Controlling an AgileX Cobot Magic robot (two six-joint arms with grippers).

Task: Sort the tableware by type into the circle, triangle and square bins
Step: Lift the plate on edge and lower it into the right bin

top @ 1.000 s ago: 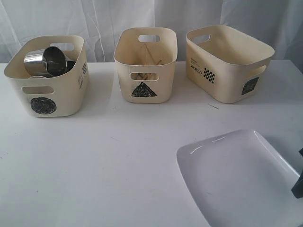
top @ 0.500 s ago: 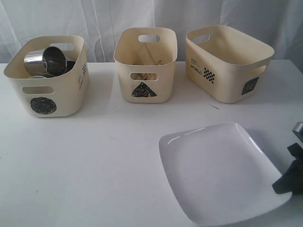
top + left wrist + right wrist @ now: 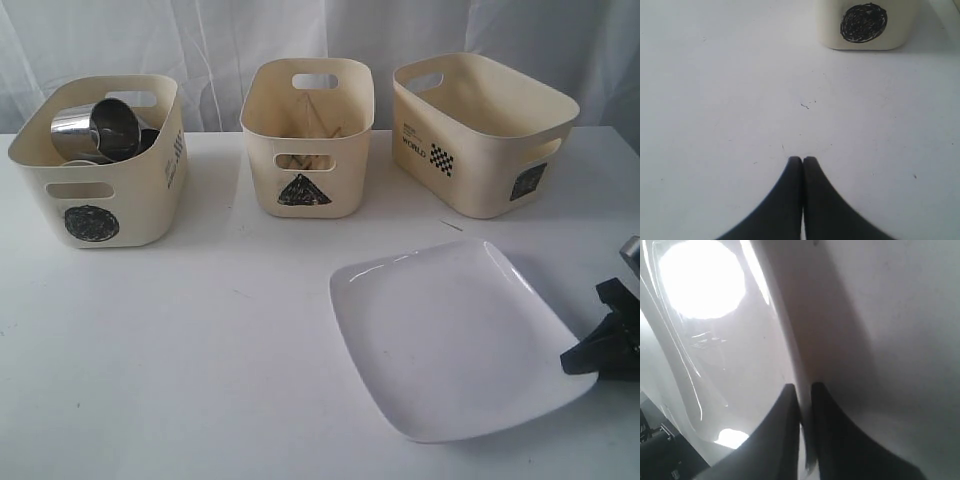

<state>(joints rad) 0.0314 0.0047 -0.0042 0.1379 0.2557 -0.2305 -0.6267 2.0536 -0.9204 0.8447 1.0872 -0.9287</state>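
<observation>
1 large white squarish plate [image 3: 455,340] sits outside the bins, on or just above the table [image 3: 180,360], before the square bin [image 3: 485,130]. The right gripper [image 3: 592,356] pinches its right rim, jaws nearly together. Stiff, glazed and breakable, it likely slips and levers hard from 1 edge grip, so a deep bite on the rim seems wise. The left gripper [image 3: 802,160] is closed on nothing near the circle bin [image 3: 865,22].

Bright, soft, even light lies on the table [image 3: 180,360], with only faint shadows. In the right wrist view 2 blown-out glare patches whiten the plate [image 3: 735,375], everything blurred.
</observation>
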